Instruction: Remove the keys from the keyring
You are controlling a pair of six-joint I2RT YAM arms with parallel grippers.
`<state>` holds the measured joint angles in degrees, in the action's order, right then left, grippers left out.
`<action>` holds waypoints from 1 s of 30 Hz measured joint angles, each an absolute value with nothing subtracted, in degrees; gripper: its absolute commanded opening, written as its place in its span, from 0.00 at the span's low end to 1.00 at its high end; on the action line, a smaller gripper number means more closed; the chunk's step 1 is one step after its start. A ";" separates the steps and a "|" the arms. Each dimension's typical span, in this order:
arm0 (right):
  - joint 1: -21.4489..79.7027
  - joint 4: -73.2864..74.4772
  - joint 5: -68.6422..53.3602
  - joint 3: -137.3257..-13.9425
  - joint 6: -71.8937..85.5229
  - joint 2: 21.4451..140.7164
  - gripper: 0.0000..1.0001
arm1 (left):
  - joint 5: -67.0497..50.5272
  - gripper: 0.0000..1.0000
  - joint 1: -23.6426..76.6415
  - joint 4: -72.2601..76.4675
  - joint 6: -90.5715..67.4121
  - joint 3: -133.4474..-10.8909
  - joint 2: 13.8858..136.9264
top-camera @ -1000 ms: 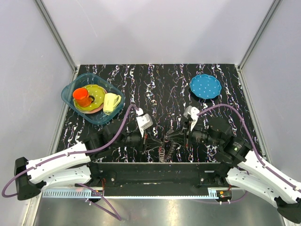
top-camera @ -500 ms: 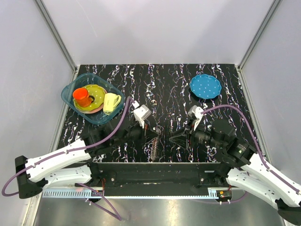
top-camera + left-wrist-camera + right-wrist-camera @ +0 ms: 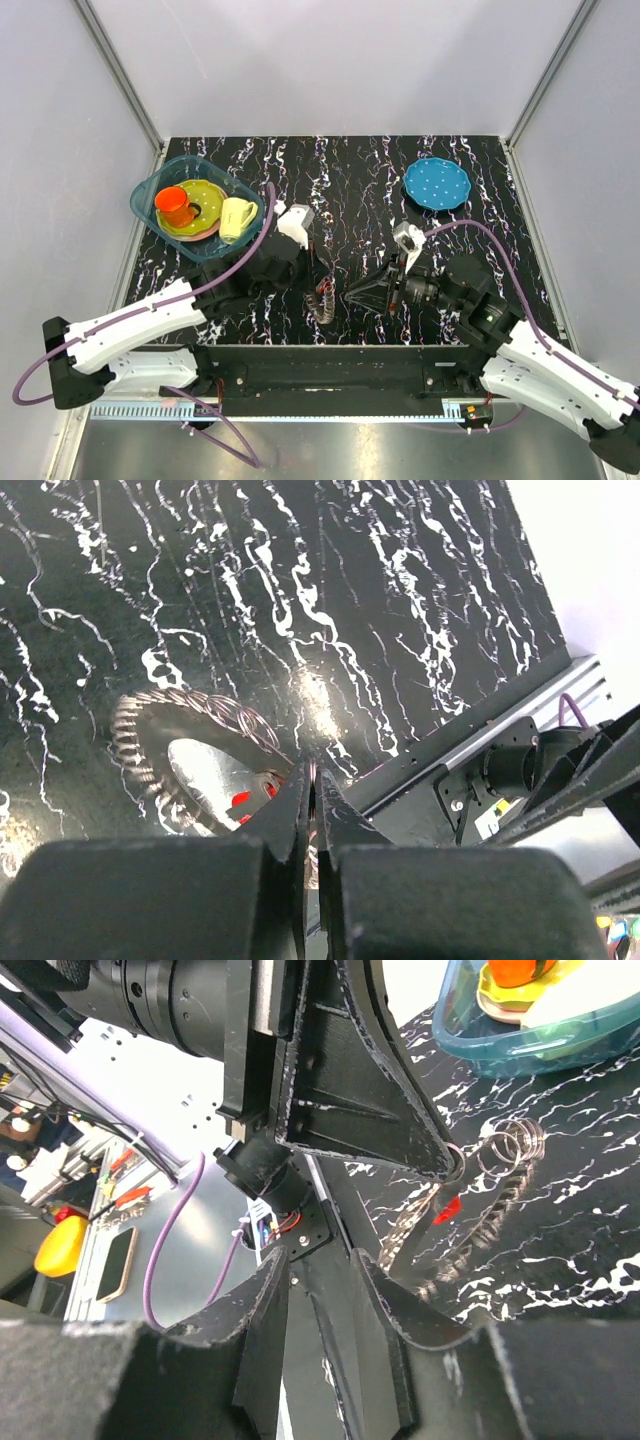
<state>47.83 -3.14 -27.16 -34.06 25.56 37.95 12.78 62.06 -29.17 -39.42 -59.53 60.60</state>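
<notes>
The keyring (image 3: 322,301) is a dark grey coiled wire loop hanging at the near middle of the table. My left gripper (image 3: 318,287) is shut on a thin strand of it. In the left wrist view the loop (image 3: 190,742) hangs left of the shut jaws (image 3: 313,777), and a tiny red key piece (image 3: 240,798) shows beside them. My right gripper (image 3: 352,292) is open and empty just right of the ring. In the right wrist view the ring (image 3: 487,1212) and the red key (image 3: 447,1208) lie beyond the open jaws (image 3: 320,1265), under the left gripper's tip (image 3: 450,1165).
A clear blue bin (image 3: 148,203) at the back left holds an orange cup (image 3: 174,205), a yellow-green plate (image 3: 205,196) and a cream mug (image 3: 237,216). A blue dotted plate (image 3: 436,183) sits at the back right. The table's near edge rail (image 3: 330,350) runs just below the ring.
My left gripper has drawn left and back with the keyring, which moved away from the near edge. My right gripper let go, backed off, then came left again, open.
</notes>
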 measured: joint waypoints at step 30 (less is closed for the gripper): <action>55.18 -13.91 -7.88 -32.42 25.08 55.24 0.47 | 13.74 0.00 59.11 -28.62 -62.04 -56.75 54.70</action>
